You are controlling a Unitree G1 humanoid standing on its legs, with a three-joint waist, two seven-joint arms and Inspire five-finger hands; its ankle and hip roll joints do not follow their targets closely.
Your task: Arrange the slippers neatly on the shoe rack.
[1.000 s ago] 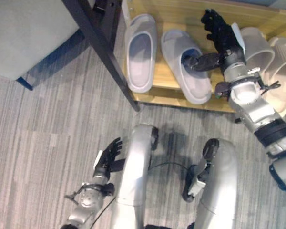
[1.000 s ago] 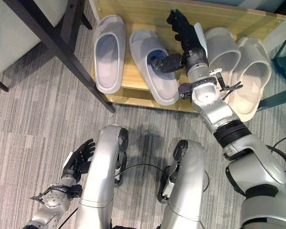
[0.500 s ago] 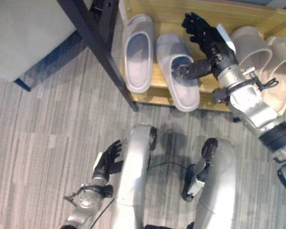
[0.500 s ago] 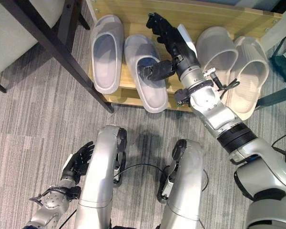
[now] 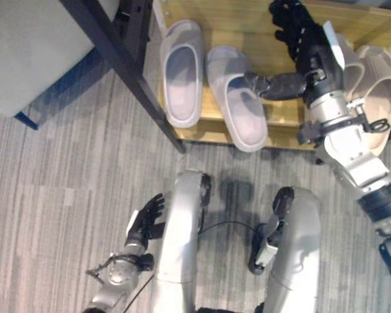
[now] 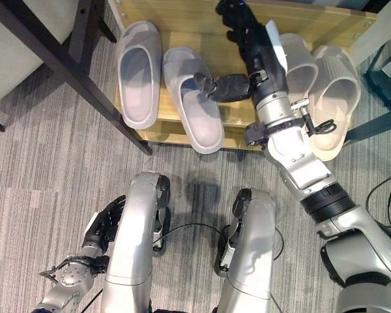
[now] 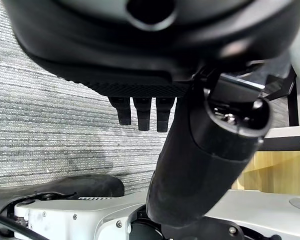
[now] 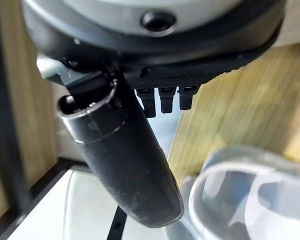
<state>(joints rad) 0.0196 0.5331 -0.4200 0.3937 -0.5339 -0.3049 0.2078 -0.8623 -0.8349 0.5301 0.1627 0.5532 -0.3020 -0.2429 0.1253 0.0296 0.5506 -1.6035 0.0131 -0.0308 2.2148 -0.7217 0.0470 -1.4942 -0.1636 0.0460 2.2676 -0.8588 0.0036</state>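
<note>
Grey slippers sit as a pair on the wooden shoe rack in the left eye view: the left grey slipper lies straight, toe away from the robot, while the right grey slipper next to it lies with its long axis slanted, heel swung out over the rack's front edge. The right robot hand hangs above the rack just to the right of that slanted slipper, fingers stretched straight toward the back of the rack and thumb reaching left until it seems to touch the slipper's strap; it clasps nothing. The right eye view gives the same layout, with the beige slippers on the far side of the right arm, and the left robot hand low over the carpet, well apart from the rack. In the left wrist view the left robot hand's fingers hang relaxed over carpet, empty. In the right wrist view the thumb points down beside the rim of a slipper, fingers uncurled. The right robot hand is clearly the nearer one, so squaring the slanted slipper probably falls to it, likely by nudging the heel back toward its partner.
</note>
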